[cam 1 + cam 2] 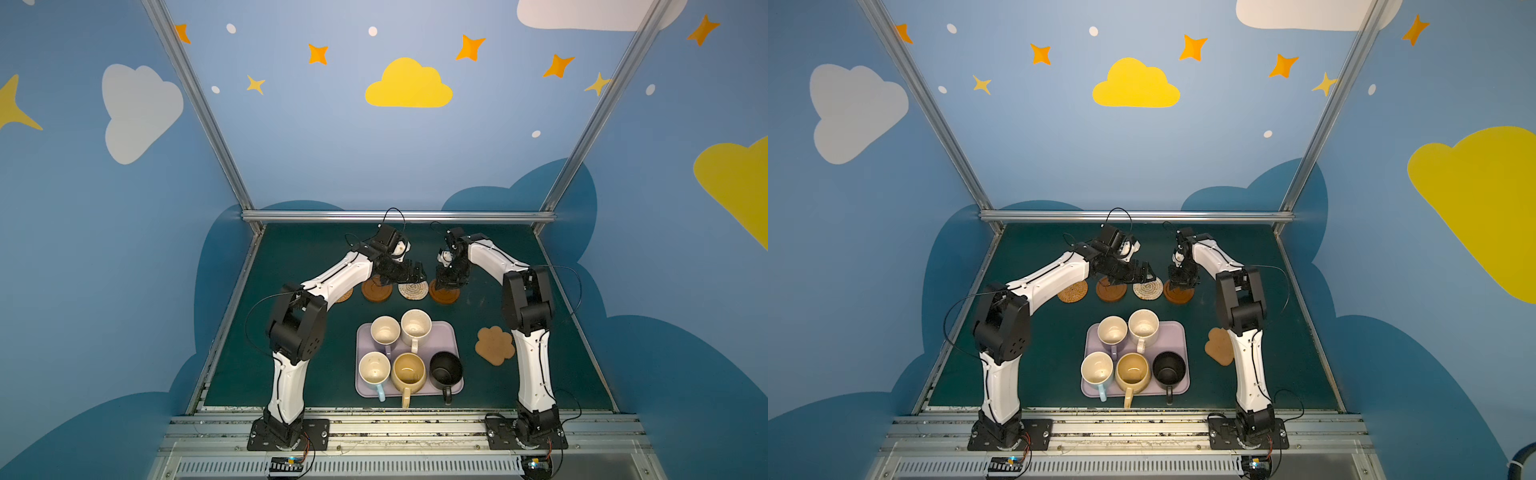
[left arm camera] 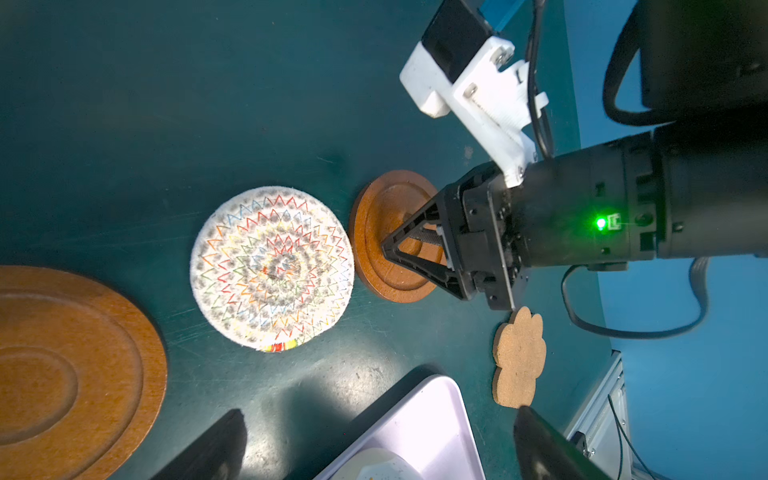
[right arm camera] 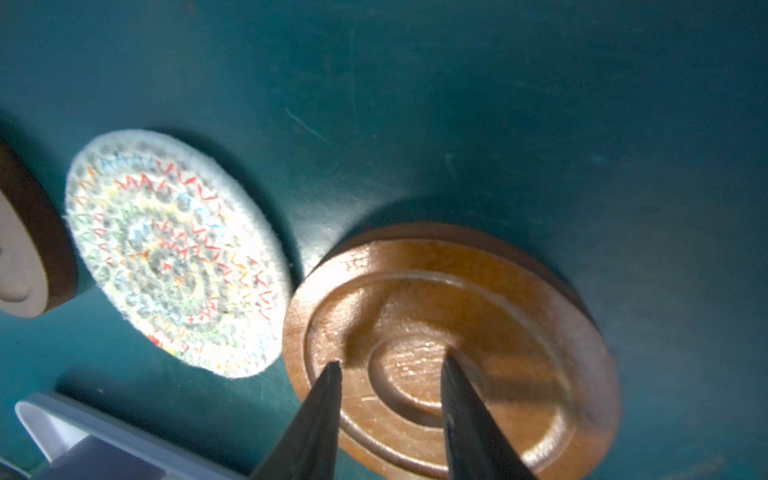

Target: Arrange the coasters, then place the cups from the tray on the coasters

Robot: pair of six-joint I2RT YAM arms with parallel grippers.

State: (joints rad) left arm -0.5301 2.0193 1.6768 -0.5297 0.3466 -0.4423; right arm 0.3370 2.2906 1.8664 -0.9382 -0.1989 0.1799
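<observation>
Brown wooden coaster (image 3: 490, 316) lies under the narrow, empty right pincer (image 3: 390, 359), probably to be lined up; left pincer (image 2: 378, 410) hangs wide.

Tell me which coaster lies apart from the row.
The paw-shaped cork coaster: it lies alone beside the tray; the four round coasters form a row farther back.

No word, number, label or brand mark can be read in any view. The walls (image 1: 332, 145) carry only painted clouds, stars and dots, and the whitish woven coaster (image 2: 272, 268) only coloured zigzag stitching. Any marking on the small white part beside the green lamp (image 2: 601, 223) is too small to read.
</observation>
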